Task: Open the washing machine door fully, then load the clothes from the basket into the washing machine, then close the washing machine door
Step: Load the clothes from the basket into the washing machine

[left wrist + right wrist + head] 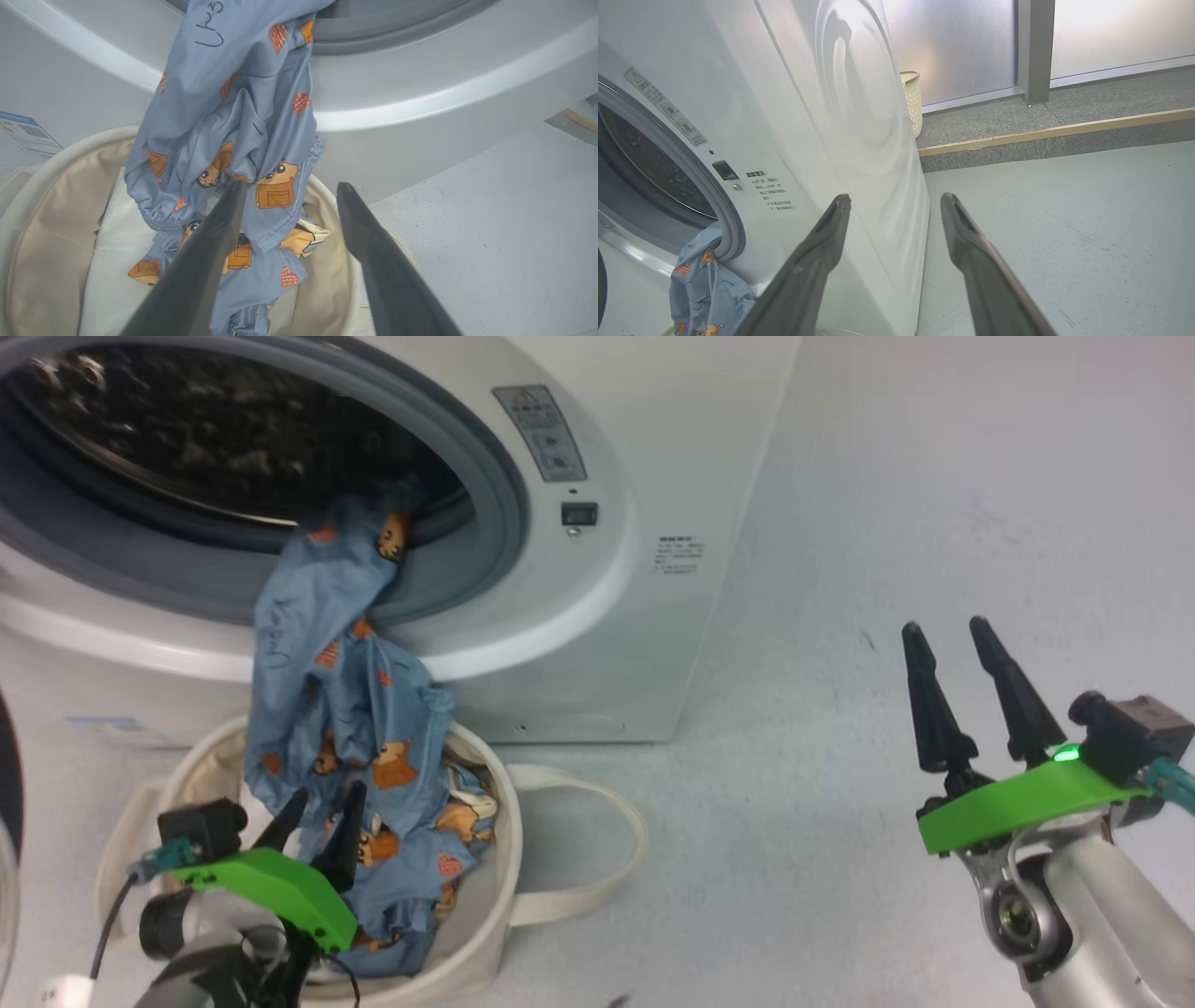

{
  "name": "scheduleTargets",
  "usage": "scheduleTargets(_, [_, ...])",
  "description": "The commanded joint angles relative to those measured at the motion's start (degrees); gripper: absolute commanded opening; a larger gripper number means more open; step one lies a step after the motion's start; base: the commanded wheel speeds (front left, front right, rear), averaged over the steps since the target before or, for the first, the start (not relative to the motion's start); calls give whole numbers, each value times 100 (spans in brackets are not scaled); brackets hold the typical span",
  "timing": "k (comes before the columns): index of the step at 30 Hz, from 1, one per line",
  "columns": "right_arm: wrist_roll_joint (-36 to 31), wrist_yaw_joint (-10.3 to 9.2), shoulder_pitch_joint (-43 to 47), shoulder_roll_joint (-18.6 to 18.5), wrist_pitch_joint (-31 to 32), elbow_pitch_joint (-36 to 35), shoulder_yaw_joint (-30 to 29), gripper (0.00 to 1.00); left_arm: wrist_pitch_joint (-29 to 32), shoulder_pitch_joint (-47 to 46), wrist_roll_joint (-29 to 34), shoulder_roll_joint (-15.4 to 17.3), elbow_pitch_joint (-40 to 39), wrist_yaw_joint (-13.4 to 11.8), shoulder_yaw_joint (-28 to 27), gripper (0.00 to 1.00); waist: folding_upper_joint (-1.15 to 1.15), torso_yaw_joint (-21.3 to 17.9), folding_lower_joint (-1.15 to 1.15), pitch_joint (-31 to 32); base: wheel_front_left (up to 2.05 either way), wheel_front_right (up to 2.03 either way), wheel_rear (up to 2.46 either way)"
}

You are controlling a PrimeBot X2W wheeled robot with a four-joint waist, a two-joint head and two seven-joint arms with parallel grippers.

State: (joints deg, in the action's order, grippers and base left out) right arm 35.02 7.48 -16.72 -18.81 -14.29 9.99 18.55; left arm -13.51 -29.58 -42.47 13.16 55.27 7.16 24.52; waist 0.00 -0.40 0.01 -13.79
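White washer (579, 644) stands with its mouth open. The cream basket (499, 821) sits just in front of it. The blue clothes (373, 747) hang from the grey ring (504, 495) down into the basket. My left gripper (329, 791) is at them, fingers spread; my right gripper (945, 627), also spread, is well apart, over the floor (840, 569).

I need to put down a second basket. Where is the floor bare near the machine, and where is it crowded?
Bare: the floor right of the washing machine, from the strap loop across to the right hand. Crowded: before the drum opening, where the clothes hang from it into the basket with the left hand over them.
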Motion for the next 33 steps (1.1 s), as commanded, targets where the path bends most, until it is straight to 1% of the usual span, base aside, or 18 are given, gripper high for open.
scheduleTargets(1, [-66, 1, -130, -116, -71, -209, 22, 100, -81, -247, -94, 257, 10, 33, -92, 100, 0, -141, -1, -233, 0, 0, 0])
scheduleTargets(6, [-187, 1, -254, -122, -71, -318, -53, 100, -112, -611, -341, 333, 305, 33, 173, 100, 0, -304, -1, -619, 0, 0, 0])
scheduleTargets(12, [-355, 1, -414, -108, -71, -489, -148, 100, -131, -1083, -582, 501, 593, 33, 415, 100, 0, -496, -1, -1104, 0, 0, 0])
scheduleTargets(17, [-492, 1, -453, -50, -71, -653, -272, 100, -137, -1445, -830, 544, 645, 33, 596, 100, 0, -592, -1, -1439, 0, 0, 0])
scheduleTargets(25, [-655, 1, -392, 101, -71, -799, -388, 100, -143, -1824, -1042, 666, 921, 33, 928, 100, 0, -696, -1, -1775, 0, 0, 0])
scheduleTargets(30, [-719, 1, -352, 107, -71, -871, -474, 100, -143, -2037, -1161, 761, 1224, 33, 909, 100, 0, -745, -1, -1903, 0, 0, 0])
scheduleTargets(33, [-759, 1, -340, 105, -71, -930, -518, 100, 24, -2199, -1214, 774, 1534, 33, 913, 100, 0, -771, -1, -1991, 0, 0, 0])
